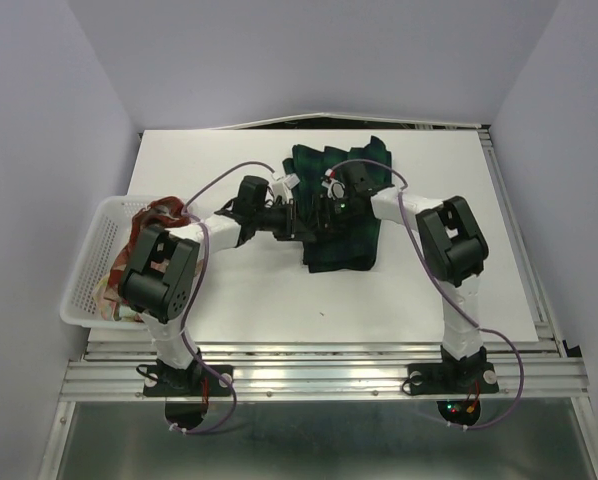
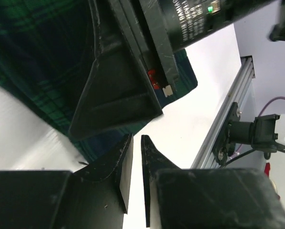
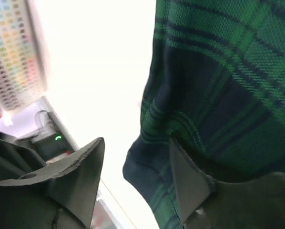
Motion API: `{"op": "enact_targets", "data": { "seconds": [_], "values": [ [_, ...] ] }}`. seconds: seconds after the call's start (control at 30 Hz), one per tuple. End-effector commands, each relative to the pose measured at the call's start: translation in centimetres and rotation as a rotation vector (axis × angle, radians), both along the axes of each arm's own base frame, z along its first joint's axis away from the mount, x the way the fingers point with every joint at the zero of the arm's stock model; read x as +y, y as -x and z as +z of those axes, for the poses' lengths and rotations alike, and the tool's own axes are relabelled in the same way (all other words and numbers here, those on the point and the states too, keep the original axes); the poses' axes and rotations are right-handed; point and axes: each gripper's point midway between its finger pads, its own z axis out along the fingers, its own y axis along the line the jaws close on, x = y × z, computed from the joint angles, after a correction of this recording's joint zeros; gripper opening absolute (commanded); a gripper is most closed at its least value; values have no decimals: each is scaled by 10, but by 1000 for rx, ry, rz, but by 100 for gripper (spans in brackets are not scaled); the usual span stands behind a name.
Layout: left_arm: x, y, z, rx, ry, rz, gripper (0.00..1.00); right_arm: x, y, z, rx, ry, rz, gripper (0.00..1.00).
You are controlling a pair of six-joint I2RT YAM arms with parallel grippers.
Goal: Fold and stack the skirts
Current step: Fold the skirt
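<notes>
The dark green-navy plaid skirt (image 1: 344,225) lies partly folded in the middle of the table. Both grippers meet over its left part. My left gripper (image 1: 299,220) (image 2: 137,157) reaches in from the left; its fingers stand a narrow gap apart with only white table between them. My right gripper (image 1: 326,208) (image 3: 137,143) is open wide, and a loose edge of the plaid skirt (image 3: 218,71) hangs beside its right finger (image 3: 188,186). In the left wrist view the plaid skirt (image 2: 33,57) lies under the right gripper's finger (image 2: 118,90). The red-and-cream plaid skirt (image 1: 164,213) and the pastel skirt (image 1: 107,298) are in the basket.
The white mesh basket (image 1: 84,270) sits at the table's left edge, beside my left arm. An aluminium rail (image 2: 228,109) runs along the near edge of the table. Walls close in the back and both sides.
</notes>
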Motion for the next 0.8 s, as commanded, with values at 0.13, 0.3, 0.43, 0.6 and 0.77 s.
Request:
{"op": "enact_targets", "data": {
  "seconds": [0.13,0.3,0.43,0.6,0.77],
  "values": [
    [-25,6,13,18,106,-35,19,-12,-40,102,-313,23,-15,67],
    [-36,9,6,44,114,-36,18,-47,-44,128,-365,58,-10,64],
    [-49,13,-1,70,123,-40,17,-70,-3,106,-245,73,84,57],
    [-53,12,-15,96,103,-28,17,-91,39,55,-101,96,144,53],
    [-43,12,-55,177,-1,25,16,-130,59,-11,87,161,92,49]
  ]
}}
